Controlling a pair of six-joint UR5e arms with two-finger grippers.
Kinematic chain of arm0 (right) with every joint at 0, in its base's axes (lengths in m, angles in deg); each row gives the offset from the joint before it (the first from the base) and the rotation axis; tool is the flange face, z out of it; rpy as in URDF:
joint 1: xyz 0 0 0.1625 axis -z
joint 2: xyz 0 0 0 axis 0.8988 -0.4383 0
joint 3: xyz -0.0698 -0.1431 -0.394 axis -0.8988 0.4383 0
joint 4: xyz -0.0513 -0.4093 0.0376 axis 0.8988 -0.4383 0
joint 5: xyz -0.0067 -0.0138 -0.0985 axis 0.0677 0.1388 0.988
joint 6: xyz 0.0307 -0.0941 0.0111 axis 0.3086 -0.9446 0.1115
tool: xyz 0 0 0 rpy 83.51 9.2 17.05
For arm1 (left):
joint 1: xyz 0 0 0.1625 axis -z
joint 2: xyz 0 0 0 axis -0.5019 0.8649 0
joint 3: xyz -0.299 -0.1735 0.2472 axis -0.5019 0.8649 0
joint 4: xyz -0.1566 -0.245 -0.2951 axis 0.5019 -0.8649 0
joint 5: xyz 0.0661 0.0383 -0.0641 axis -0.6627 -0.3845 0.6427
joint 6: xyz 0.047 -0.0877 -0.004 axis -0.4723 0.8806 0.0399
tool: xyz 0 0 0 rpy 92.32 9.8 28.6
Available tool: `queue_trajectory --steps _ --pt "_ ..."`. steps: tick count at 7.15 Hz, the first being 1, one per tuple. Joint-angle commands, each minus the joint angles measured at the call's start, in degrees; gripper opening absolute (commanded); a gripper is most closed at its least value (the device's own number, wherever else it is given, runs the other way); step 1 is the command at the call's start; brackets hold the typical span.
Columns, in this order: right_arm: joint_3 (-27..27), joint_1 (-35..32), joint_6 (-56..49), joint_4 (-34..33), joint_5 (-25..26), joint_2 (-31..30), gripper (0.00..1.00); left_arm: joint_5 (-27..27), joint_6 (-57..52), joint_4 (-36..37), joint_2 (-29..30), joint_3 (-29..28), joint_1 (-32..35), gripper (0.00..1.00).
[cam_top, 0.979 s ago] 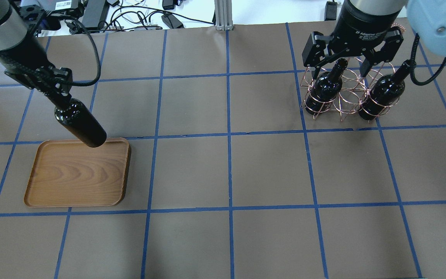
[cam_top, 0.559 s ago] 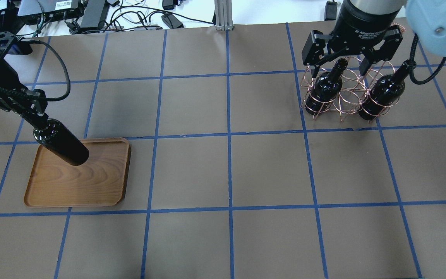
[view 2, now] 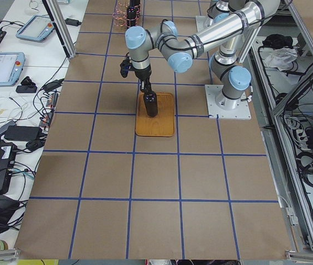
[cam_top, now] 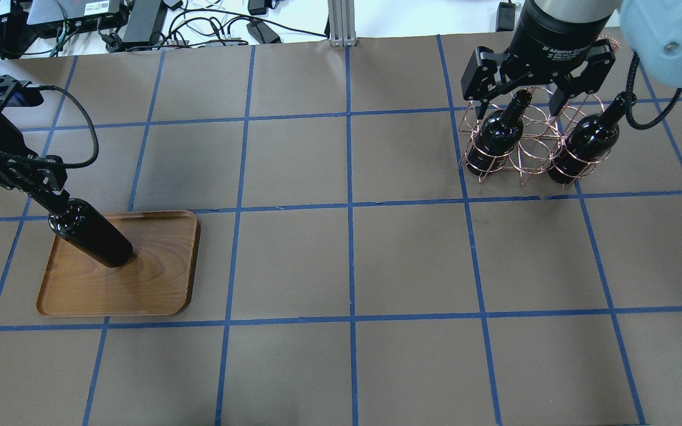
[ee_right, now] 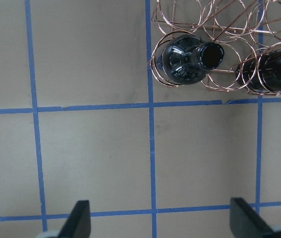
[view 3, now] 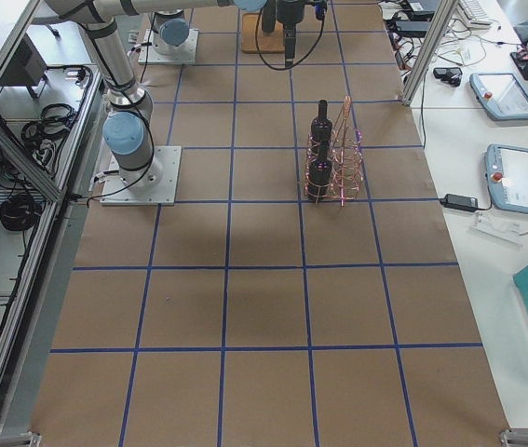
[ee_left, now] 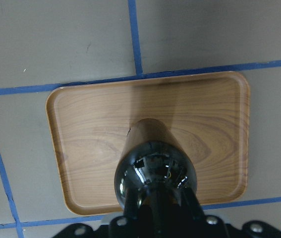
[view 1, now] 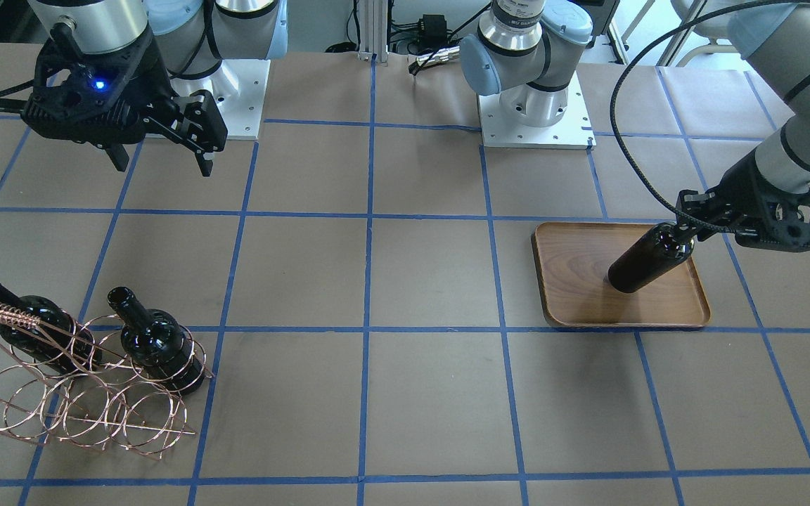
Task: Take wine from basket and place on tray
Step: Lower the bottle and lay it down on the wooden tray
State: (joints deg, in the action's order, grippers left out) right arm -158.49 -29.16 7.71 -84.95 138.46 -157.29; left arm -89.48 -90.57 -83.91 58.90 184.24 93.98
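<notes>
The left gripper clamps the wine by its neck, body slanting down to the tray. The right gripper hangs spread near the basket.

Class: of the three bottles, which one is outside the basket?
The bottle over the tray, held by the left end effector; the other two stand in the basket.

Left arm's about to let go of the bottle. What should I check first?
1. Left end effector shut on neck of the dark glass wine bottle: ok.
2. Bottle base inside rim of the flat brown wooden tray: ok.
3. Base resting on tray floor: cannot tell.
4. Right end effector open, apart from the rose-gold wire basket: ok.
5. Two other dark bottles seated in basket: ok.
</notes>
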Motion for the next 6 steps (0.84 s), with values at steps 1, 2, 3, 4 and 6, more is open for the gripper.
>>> queue_trajectory --steps 1,2,3,4,6 --pt "0.00 0.00 -0.05 0.00 0.00 0.00 1.00 -0.60 -0.67 0.07 0.18 0.06 -0.05 0.83" --pt "-0.09 0.00 0.04 0.00 0.00 0.00 1.00 -0.96 -0.06 -0.88 -0.42 -0.73 -0.05 1.00" --pt "-0.26 0.00 -0.05 0.00 0.00 0.00 1.00 -0.96 0.20 -1.94 -1.39 -0.91 0.04 1.00" --pt "-0.35 0.00 -0.05 0.00 0.00 0.00 1.00 -0.96 0.64 -3.43 -1.57 -2.74 0.56 1.00" --pt "-0.44 0.00 -0.05 0.00 0.00 0.00 1.00 -0.09 9.21 -7.46 -1.57 -8.71 5.02 1.00"
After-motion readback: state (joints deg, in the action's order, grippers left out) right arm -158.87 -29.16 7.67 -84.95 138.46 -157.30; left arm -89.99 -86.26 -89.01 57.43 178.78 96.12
